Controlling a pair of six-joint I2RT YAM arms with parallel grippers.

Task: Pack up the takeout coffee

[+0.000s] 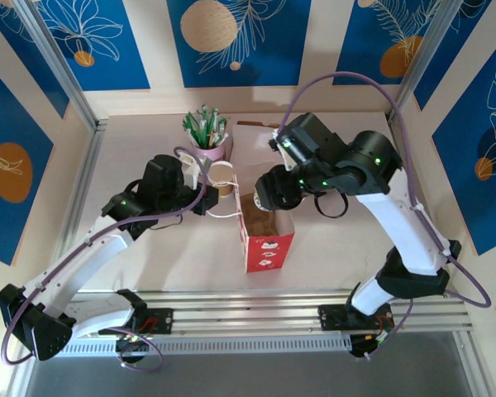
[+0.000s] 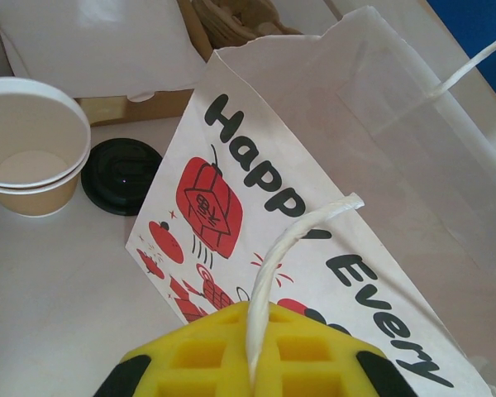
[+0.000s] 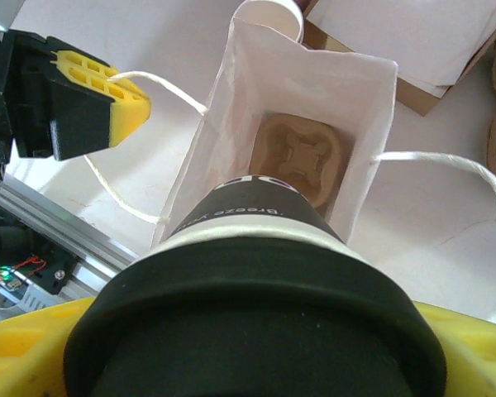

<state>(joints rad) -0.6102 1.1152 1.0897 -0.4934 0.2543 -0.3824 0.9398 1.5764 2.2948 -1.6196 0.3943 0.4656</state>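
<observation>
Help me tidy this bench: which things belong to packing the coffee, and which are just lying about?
In the job: lidded coffee cup in the right claw; open paper bag; cup carrier inside it; bag handle in the left claw.
Lying about: pink cup of sticks; stacked empty cups; loose black lid; flat box.

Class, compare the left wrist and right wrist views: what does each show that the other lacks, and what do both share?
Left wrist, not right: a loose round black plastic lid, and the white paper bag's red-and-black print. Right wrist, not left: the black-lidded takeout coffee in the right gripper over the open bag, and a brown pulp cup tray at its bottom. Both: the bag, its white twisted handle pinched by the left gripper, an empty white-lined paper cup.
</observation>
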